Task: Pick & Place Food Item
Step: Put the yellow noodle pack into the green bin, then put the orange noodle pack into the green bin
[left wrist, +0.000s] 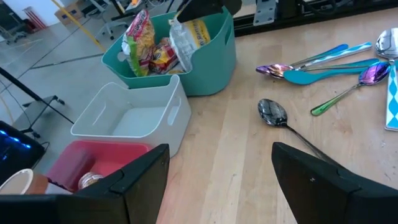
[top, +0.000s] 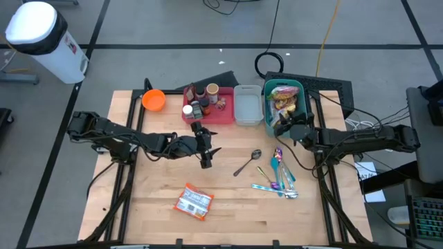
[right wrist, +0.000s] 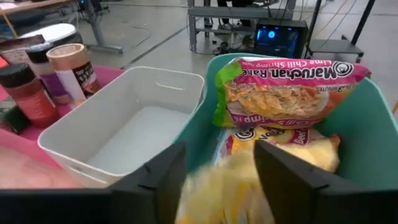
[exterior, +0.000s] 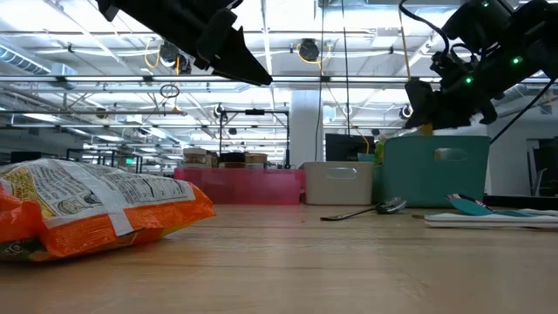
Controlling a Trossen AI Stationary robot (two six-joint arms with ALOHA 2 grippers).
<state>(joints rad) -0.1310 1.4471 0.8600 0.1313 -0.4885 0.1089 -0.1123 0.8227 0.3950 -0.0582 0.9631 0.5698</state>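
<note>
Yellow snack bag (right wrist: 239, 186) is dropping into the teal bin (top: 266, 104) beneath your right gripper (top: 285, 126), whose jaws are spreading to release it; your left gripper (top: 205, 149) is hovering mid-surface, jaws spread and empty.

A pale wooden counter (top: 228, 214) carries everything. Along its far edge sit an orange bowl (top: 154, 100), a pink tray (top: 220, 116), a white bin (top: 248, 106) and a teal bin (top: 268, 111). A metal spoon (top: 247, 162) and mixed coloured cutlery (top: 279, 176) lie mid-right; an orange snack packet (top: 193, 201) lies near the front.
</note>
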